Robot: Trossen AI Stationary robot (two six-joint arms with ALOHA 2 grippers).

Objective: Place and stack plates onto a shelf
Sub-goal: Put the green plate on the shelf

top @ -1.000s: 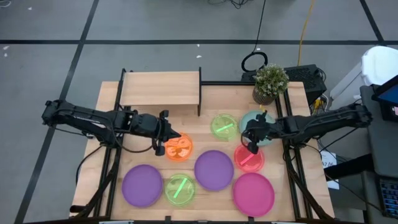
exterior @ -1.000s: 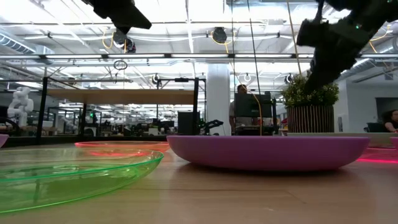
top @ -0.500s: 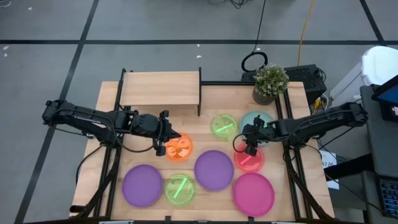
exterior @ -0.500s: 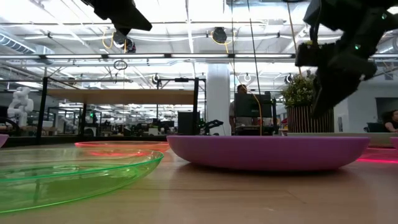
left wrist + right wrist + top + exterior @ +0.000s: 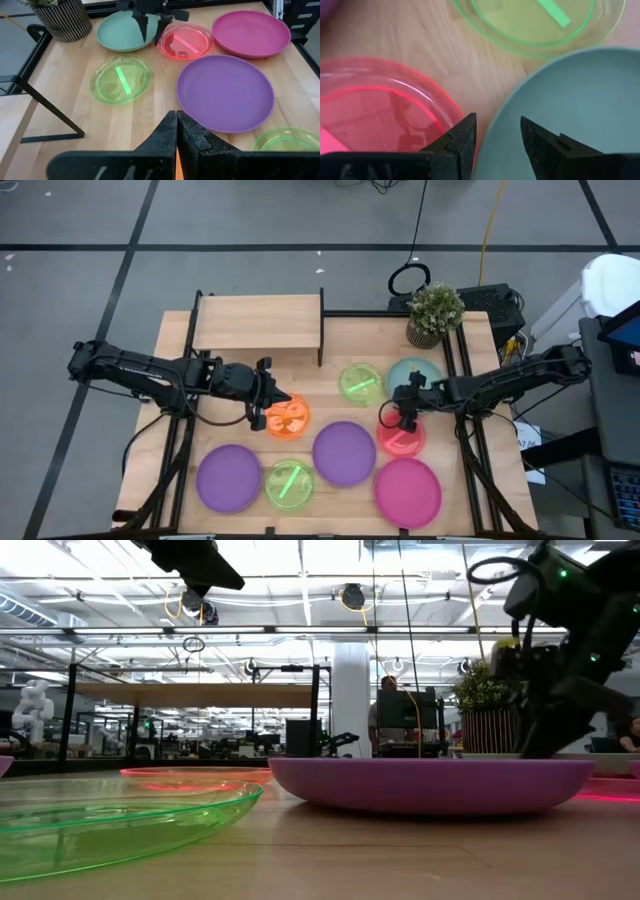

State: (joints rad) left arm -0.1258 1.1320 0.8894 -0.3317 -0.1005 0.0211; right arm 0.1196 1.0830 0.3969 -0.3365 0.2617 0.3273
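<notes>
Shelf (image 5: pixel 258 321): bare, at the bench's (image 5: pixel 470 510) far left; no plate placed yet, so the stacking appears entirely ahead.

Plates: all on the bench. Orange plate (image 5: pixel 292 418), two green plates (image 5: pixel 360 383) (image 5: pixel 289 483), pale teal plate (image 5: pixel 428 370), red-pink plate (image 5: pixel 400 437), two purple plates (image 5: pixel 344 452) (image 5: pixel 229 477), magenta plate (image 5: pixel 408 491).

Right hand (image 5: pixel 407 420): low over the red-pink plate's rim where it meets the teal plate, fingers parted, holding nothing.

Left hand (image 5: pixel 262 417): high above the orange plate's edge, fingers pressed together; it does not grip the plate.

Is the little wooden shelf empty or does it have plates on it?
Empty: the shelf shows only bare wood from above.
</notes>
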